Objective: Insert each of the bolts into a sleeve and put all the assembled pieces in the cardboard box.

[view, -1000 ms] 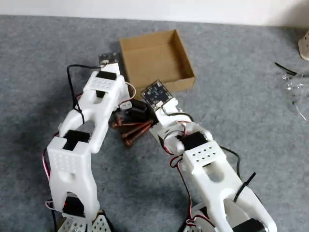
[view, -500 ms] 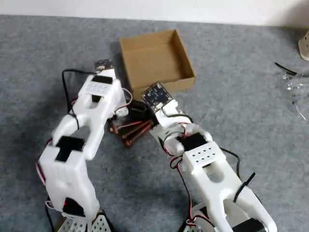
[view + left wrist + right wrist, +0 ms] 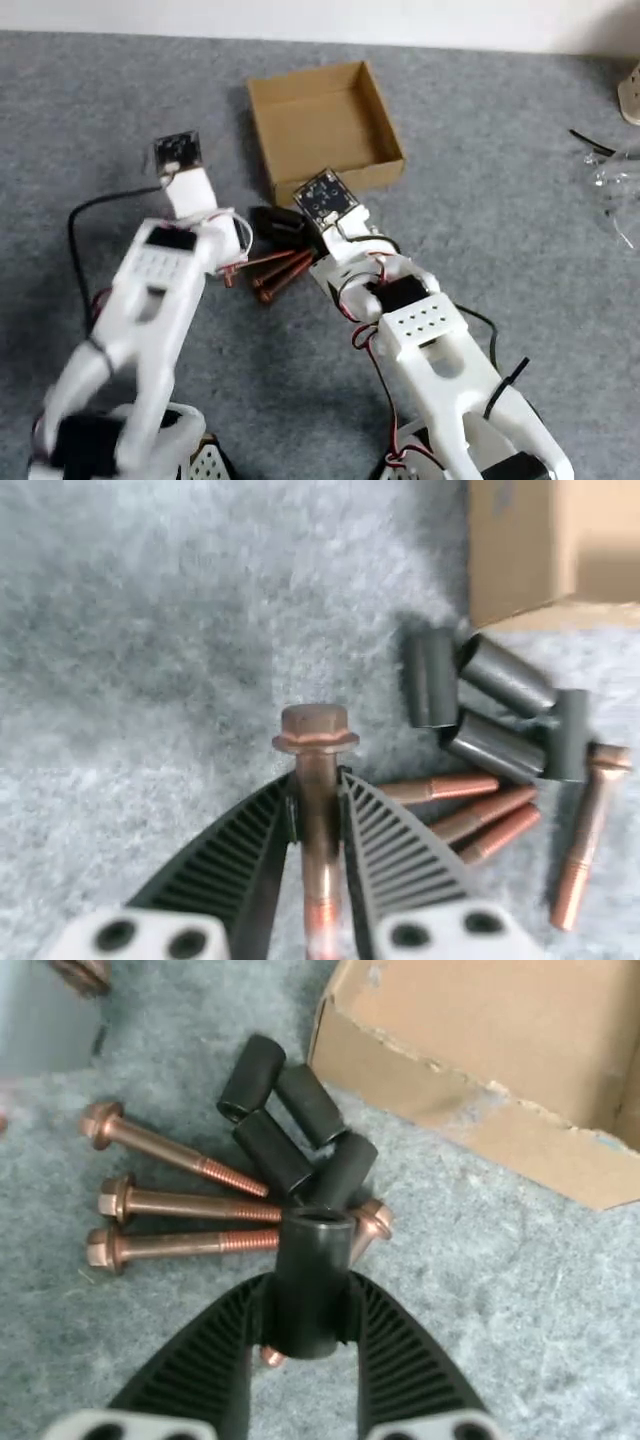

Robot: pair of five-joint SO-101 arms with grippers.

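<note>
Moved: left arm (image 3: 160, 280) drew back from loose bolts (image 3: 272, 268)
Surface: grey carpet (image 3: 520, 230), white wall (image 3: 300, 15)
Left gripper (image 3: 318, 780): pinches bolt (image 3: 316, 730), shank along fingers (image 3: 250, 850), head outward
Right gripper (image 3: 307, 1290): pinches sleeve (image 3: 315, 1240)

My ribbed plastic left claw (image 3: 318, 788) grips a shiny copper-coloured bolt (image 3: 316, 732), my right claw (image 3: 306, 1300) a matt black sleeve (image 3: 312, 1260).

No writing, number or sign can be read on the cardboard box (image 3: 325, 120), the bolts (image 3: 190, 1203) or the sleeves (image 3: 270, 1150).
</note>
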